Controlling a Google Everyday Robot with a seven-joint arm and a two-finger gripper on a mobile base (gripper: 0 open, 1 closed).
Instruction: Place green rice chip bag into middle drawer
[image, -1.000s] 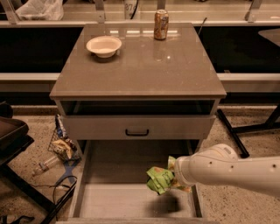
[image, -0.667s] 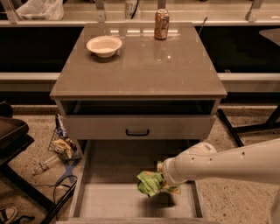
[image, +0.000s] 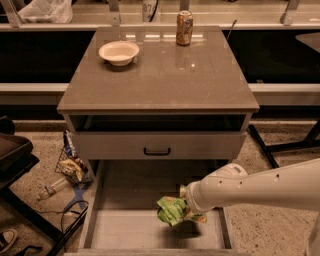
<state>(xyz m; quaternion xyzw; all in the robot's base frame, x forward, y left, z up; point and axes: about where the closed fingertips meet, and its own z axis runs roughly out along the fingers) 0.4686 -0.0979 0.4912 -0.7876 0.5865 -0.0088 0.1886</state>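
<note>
Single view, cabinet from the front and above. The arm (image: 260, 189) enters from the right, where the frame edge cuts it off, so its base is unseen. The near lip of the drawer (image: 125, 232) is cropped by the bottom edge. The recess directly under the worktop (image: 160, 80) is in deep shadow and its contents cannot be made out. Litter (image: 72, 169) on the ground to the left includes a basket of packets and a plastic bottle.

The arm lies nearly level, sloping slightly down towards the left, its rounded white wrist over the drawer's right half. The tool (image: 184, 209) sits at the arm's left end, largely masked by crumpled foil. It is opening to release the bag (image: 169, 211), which hangs clear of the pale drawer floor with a dark shadow just below it. The bag is thus over the drawer, right of centre and towards the front.

Behind, the closed drawer front (image: 120, 146) carries a black handle (image: 157, 151). On the worktop stand a bowl (image: 119, 52), rear left, and a can (image: 184, 28), rear centre, well apart.
</note>
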